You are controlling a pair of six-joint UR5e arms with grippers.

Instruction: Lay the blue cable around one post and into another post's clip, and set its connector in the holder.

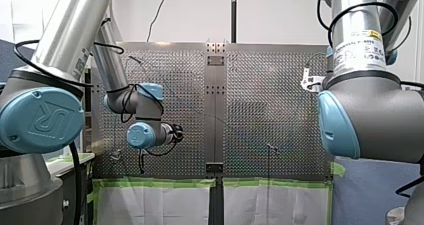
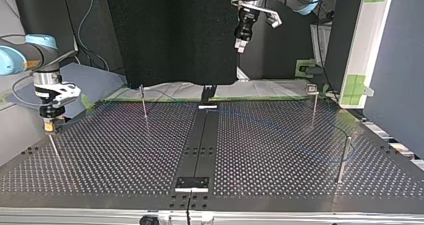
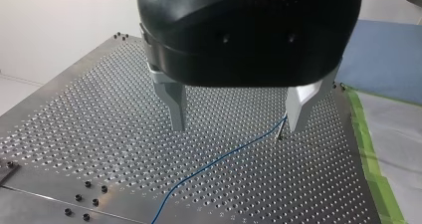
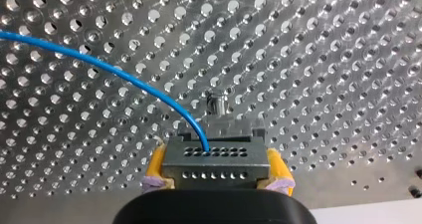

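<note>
Caught the grey rectangular connector block [image 4: 215, 157], rows of small holes across its face, clamped tight between the yellow pads of my right hand [image 4: 216, 168]. Followed the thin blue cable [image 4: 114, 72] out of that face and away in an arc over the perforated metal surface [image 4: 323, 59]. Hung with its long axis crosswise to the fingers, just short of a slim metal post [image 4: 215, 103] standing straight ahead of the hand. Judged that the relation to watch, with a short advance onto it the likely call. Couldn't tell whether that post carried the holder. Found my black left hand [image 3: 236, 125] raised above the surface, metal fingers spread wide and gripping nothing, with the cable running underneath toward a second thin post [image 3: 281, 133] beside one finger. Reckoned my right far the nearer to the connector. For writing, made out "UR" on a blue joint cap [image 1: 42, 122]; couldn't read the white-and-yellow sticker [image 1: 357, 50] on my right arm.
</note>
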